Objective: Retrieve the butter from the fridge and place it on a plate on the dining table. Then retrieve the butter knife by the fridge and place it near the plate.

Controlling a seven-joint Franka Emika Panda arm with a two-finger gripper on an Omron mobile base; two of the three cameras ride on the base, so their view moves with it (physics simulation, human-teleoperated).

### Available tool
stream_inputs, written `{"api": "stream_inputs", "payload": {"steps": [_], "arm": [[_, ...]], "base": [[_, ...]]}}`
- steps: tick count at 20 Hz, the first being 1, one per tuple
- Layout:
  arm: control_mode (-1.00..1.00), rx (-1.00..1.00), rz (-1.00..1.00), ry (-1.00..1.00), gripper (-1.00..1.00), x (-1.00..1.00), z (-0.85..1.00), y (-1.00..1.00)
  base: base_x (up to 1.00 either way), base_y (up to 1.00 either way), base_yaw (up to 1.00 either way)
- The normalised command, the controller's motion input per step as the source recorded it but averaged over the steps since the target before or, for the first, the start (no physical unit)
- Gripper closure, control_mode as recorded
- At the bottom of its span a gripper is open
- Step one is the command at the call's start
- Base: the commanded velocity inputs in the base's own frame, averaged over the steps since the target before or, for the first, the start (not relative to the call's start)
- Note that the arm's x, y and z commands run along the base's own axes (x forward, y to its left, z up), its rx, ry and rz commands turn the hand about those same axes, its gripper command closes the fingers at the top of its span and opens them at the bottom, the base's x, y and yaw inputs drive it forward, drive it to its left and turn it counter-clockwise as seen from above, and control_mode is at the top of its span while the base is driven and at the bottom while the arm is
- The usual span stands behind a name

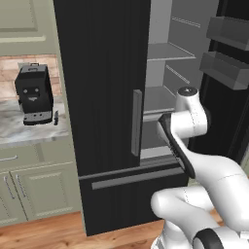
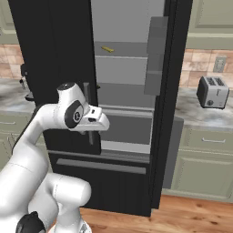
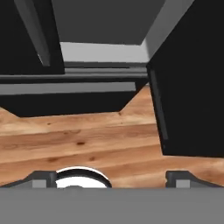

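Fingers (image 3: 111,178) spread wide and empty at the bottom of the hand view, hanging over the wood floor (image 3: 87,140) before the open fridge (image 1: 104,97). The butter (image 2: 107,49), a thin yellow stick, lies on an upper shelf at the top centre of the right base view. At far left of the left base view, the butter knife (image 1: 56,117) sits on the marble bench (image 1: 24,133) just beside the coffee machine (image 1: 33,93). A toaster (image 2: 213,91) stands at right.
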Motion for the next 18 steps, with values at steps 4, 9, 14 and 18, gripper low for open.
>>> {"api": "stream_inputs", "payload": {"steps": [4, 9, 14, 18], "arm": [[-1.00, 0.25, -0.05, -0.32, -1.00, 0.17, 0.02, 0.59], [-1.00, 0.30, -0.07, -0.28, -1.00, 0.22, 0.02, 0.38], [-1.00, 0.04, 0.01, -0.10, -1.00, 0.42, 0.00, 0.22], [-1.00, -0.18, 0.09, -0.07, -1.00, 0.71, 0.06, 0.21]], "base": [[0.00, 0.00, 0.00], [0.00, 0.00, 0.00], [0.00, 0.00, 0.00], [0.00, 0.00, 0.00]]}}
